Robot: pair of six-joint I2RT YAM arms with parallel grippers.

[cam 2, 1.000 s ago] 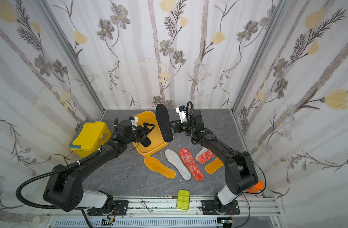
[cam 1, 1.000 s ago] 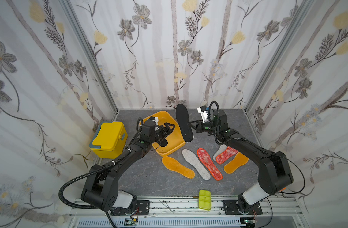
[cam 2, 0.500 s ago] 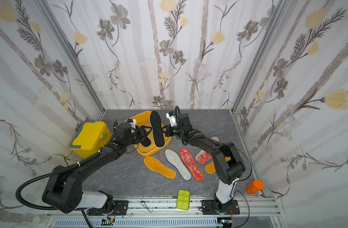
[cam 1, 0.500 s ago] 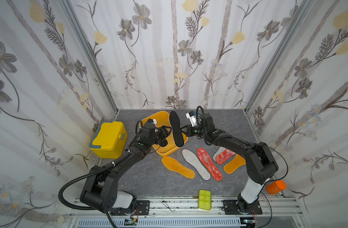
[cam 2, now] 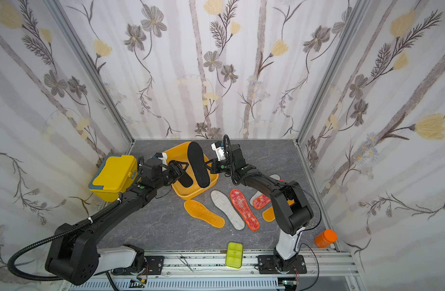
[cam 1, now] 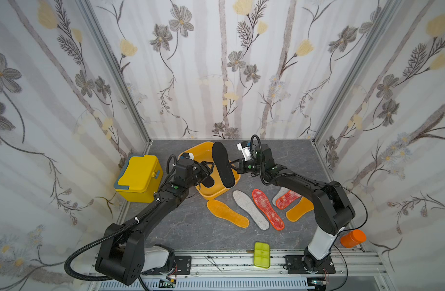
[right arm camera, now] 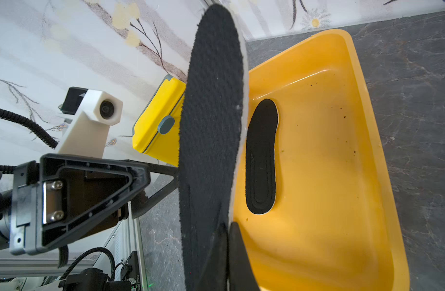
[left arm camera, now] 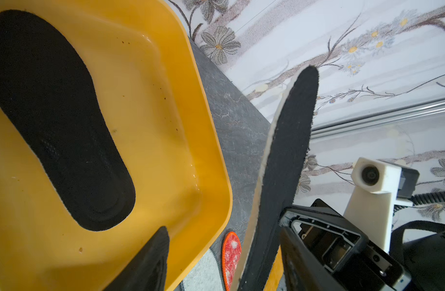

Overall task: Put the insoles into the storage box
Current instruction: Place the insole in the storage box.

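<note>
The storage box (cam 1: pixel 217 194) (cam 2: pixel 188 194) is a shallow orange-yellow tray at the back of the table. One black insole (cam 1: pixel 209 182) (left arm camera: pixel 57 121) (right arm camera: pixel 261 156) lies flat inside it. My right gripper (cam 1: pixel 233 167) (right arm camera: pixel 229 226) is shut on the edge of a second black insole (cam 1: pixel 222 165) (cam 2: pixel 198 165) (right arm camera: pixel 211 126), held on edge above the box. My left gripper (cam 1: pixel 211 167) (left arm camera: pixel 224 226) is open, with that held insole (left arm camera: pixel 282 176) just beyond its fingertips and close to one finger. Several more insoles lie in front: orange-yellow (cam 1: pixel 227 213), grey-white (cam 1: pixel 250 209) and red-orange (cam 1: pixel 268 209).
A yellow lidded box (cam 1: pixel 138 177) stands left of the storage box. A lime-green case (cam 1: pixel 262 255) lies at the front rail and an orange jar (cam 1: pixel 352 238) at the front right. More insoles (cam 1: pixel 288 199) overlap under the right arm. Patterned walls close three sides.
The right arm has carried the black insole leftward, further over the box. My left gripper's jaws have narrowed and now stand just short of the insole's edge.
</note>
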